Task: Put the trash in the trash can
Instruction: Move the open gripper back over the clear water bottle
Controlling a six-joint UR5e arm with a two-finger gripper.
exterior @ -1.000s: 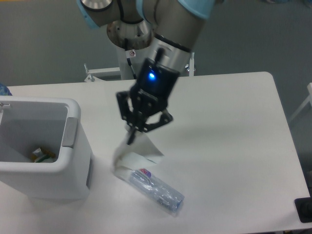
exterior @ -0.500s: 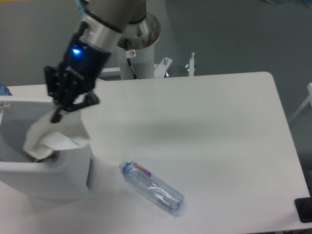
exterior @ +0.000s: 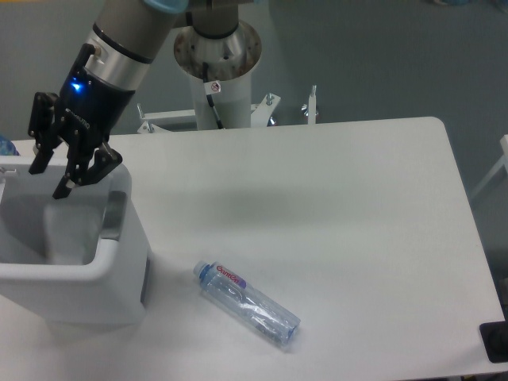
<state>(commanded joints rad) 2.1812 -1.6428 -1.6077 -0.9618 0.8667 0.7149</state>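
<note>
White all over, the trash can [exterior: 119, 262] sits right under my pincer [exterior: 48, 181], at the left edge of the table [exterior: 349, 214]. I see my pincer hanging over the open top of the can, with its two black fingers [exterior: 65, 184] spread apart and nothing between them. A small blue light glows on the wrist above the fingers. Inside the can, just below the pincer, I see a pale white blur against the wall. It may be the paper, but it is too fuzzy for me to tell. The can has a thick rim and a grey panel on the side facing the table.

The clear plastic bottle [exterior: 248, 303] lies flat on the table, down and to the right of my pincer, well apart from it and a little way from the can. Its cap end points back toward the can, and I can see red letters on its label. The arm's grey post [exterior: 225, 75] stands behind the table, up and to the right of the pincer.
</note>
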